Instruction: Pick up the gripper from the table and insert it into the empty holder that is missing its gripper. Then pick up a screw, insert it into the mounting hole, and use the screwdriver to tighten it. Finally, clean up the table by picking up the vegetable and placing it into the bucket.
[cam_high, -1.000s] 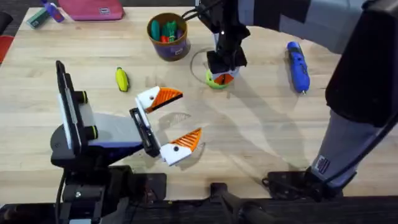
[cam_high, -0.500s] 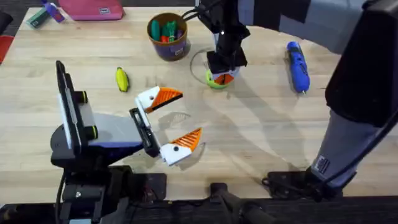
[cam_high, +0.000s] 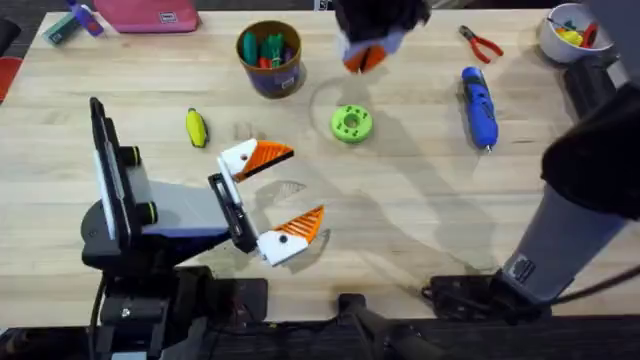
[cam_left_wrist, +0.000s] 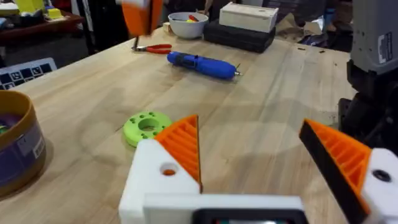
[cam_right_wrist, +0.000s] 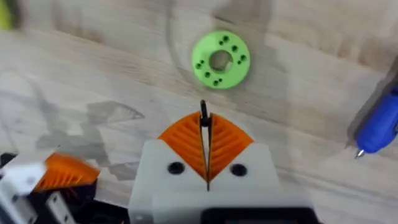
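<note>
Far left on the desk: vegetable (cam_high: 196, 128), long axis pointing away from the bases, well apart from both hands. Next, left hand (cam_high: 303, 184), released, orange tips spread wide. Behind it, bucket (cam_high: 271, 58). Then right hand (cam_high: 365, 52), held high, clenched on a thin dark screw (cam_right_wrist: 203, 112). Probably needs to come leftward and toward the bases to reach the left hand's white finger bases. Farther right, screwdriver (cam_high: 479, 105), lying front to back, nearer the right arm.

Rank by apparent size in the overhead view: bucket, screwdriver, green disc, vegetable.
1. Bucket, the widest.
2. Screwdriver: longer but thinner, so it could be ranked first.
3. Green disc.
4. Vegetable, close to the disc.
</note>
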